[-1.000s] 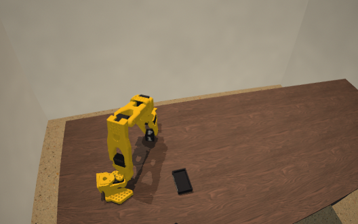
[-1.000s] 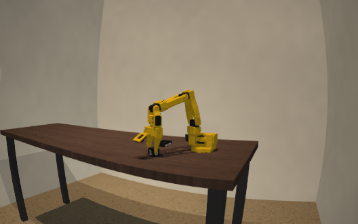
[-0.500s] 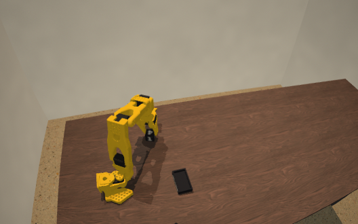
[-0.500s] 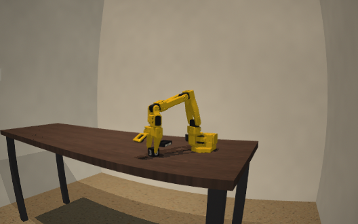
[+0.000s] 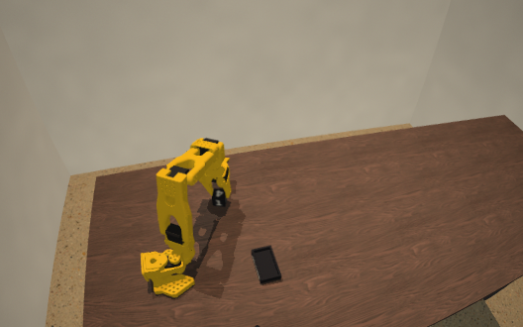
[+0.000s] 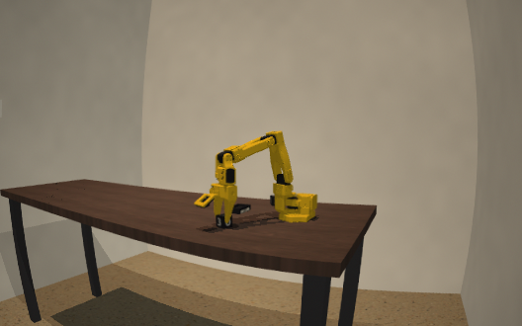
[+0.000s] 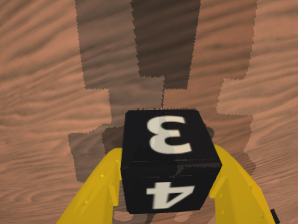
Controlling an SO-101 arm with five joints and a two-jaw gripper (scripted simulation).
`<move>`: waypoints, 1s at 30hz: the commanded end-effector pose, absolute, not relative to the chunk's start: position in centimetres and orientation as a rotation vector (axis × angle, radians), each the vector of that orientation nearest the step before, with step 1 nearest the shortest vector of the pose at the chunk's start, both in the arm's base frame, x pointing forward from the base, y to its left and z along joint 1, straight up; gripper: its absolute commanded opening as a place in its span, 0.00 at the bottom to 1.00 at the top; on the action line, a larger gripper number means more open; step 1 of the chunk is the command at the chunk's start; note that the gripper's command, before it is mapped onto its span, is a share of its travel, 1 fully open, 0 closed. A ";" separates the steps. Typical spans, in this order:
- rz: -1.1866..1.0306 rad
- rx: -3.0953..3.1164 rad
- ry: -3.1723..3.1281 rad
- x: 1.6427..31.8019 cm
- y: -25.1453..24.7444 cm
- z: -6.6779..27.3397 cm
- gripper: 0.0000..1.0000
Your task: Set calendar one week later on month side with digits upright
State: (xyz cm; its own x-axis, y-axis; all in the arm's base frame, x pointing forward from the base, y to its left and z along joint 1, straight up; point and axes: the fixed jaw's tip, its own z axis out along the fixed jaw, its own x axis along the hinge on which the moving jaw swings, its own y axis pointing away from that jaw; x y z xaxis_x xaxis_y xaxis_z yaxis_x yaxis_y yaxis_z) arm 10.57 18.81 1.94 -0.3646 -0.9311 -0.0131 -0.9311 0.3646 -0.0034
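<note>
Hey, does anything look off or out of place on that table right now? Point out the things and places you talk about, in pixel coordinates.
Yes, the cube (image 5: 219, 197) (image 6: 223, 221) (image 7: 167, 162) is away from its tray (image 5: 266, 265) (image 6: 242, 208), gripped in the tool (image 5: 220, 194) (image 6: 223, 217) (image 7: 169, 167). In the wrist view its 3 and 4 look upside down. I see no damage.
</note>
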 end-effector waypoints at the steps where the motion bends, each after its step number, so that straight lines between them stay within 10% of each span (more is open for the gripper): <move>1: 0.029 -1.744 2.561 11.0 19.2 3.0 0.00; 30: 0.030 -1.744 2.562 10.6 19.1 7.4 0.00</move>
State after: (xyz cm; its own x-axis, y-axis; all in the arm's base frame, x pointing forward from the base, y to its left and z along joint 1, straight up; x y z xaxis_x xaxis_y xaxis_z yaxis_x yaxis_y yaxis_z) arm 10.27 18.32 5.87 -0.3644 -0.9306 0.0352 -0.9311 0.3647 0.0050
